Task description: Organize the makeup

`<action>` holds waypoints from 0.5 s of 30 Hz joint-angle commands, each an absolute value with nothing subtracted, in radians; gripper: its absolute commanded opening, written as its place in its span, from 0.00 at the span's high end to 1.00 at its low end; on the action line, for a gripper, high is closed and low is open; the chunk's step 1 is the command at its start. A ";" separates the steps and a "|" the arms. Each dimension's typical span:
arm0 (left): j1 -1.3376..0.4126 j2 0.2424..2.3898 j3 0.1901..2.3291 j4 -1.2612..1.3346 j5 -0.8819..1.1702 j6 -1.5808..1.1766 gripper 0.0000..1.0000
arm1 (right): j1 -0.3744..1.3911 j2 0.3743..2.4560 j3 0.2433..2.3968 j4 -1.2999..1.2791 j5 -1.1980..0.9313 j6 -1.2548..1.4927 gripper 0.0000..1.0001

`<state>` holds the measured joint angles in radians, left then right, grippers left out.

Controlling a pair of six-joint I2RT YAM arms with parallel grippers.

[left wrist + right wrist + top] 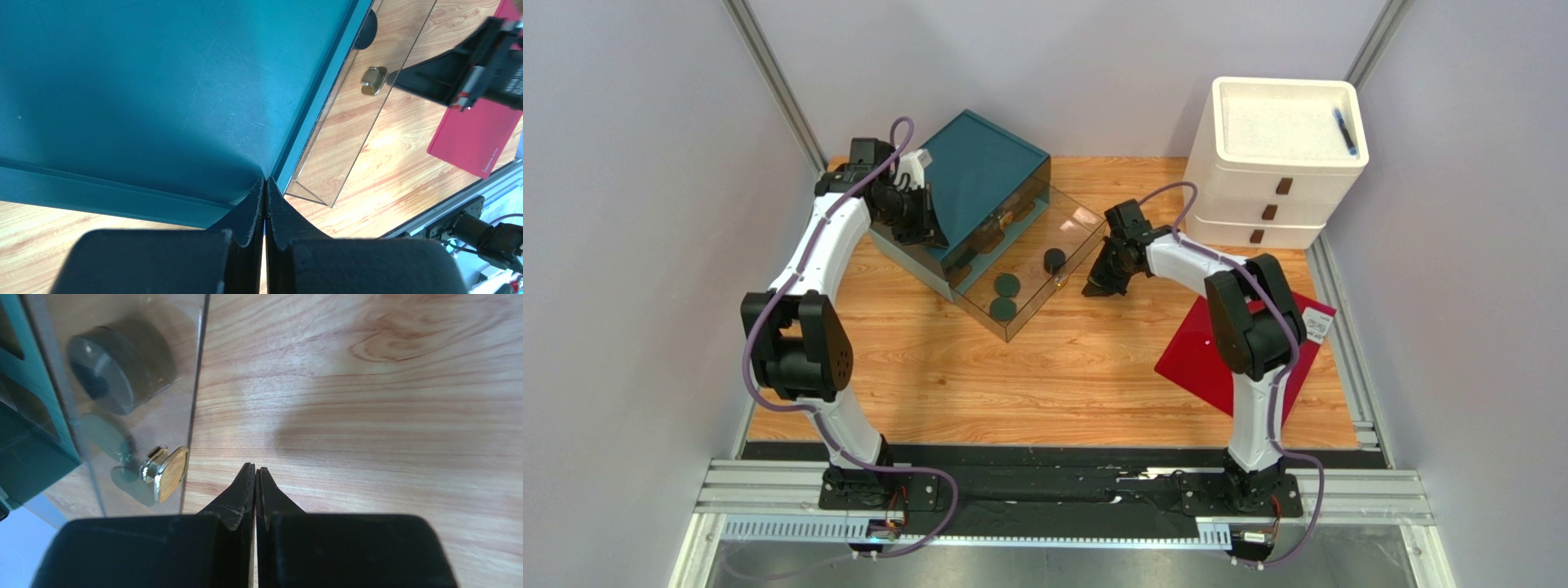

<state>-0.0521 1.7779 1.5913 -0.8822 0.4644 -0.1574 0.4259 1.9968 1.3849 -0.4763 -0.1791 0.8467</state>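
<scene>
Three round dark compacts [1054, 260] [1006, 286] [1003, 309] of the makeup lie in a clear drawer [1078, 228] pulled out of a teal box [983, 165]. All three compacts show through the drawer's front in the right wrist view. My right gripper [255, 470] is shut with nothing in it. It hangs low over the wood just right of the drawer's gold knob [166, 473]. My left gripper [265, 182] is shut and empty, its tips against the front corner of the teal box's top [153, 92].
A white three-drawer unit [1274, 184] stands at the back right with a blue pen [1344, 130] on top. A flat red sheet [1210, 355] lies under the right arm. Grey walls close in both sides.
</scene>
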 commanded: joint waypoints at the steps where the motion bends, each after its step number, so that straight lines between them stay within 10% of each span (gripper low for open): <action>1: -0.069 1.894 1.476 -1.131 0.324 -0.092 1.00 | 0.443 2.057 1.466 -0.411 -0.253 0.880 1.00; 15: -0.069 1.888 1.460 -1.127 0.322 -0.094 1.00 | 0.505 2.276 1.735 -0.215 -0.413 1.002 1.00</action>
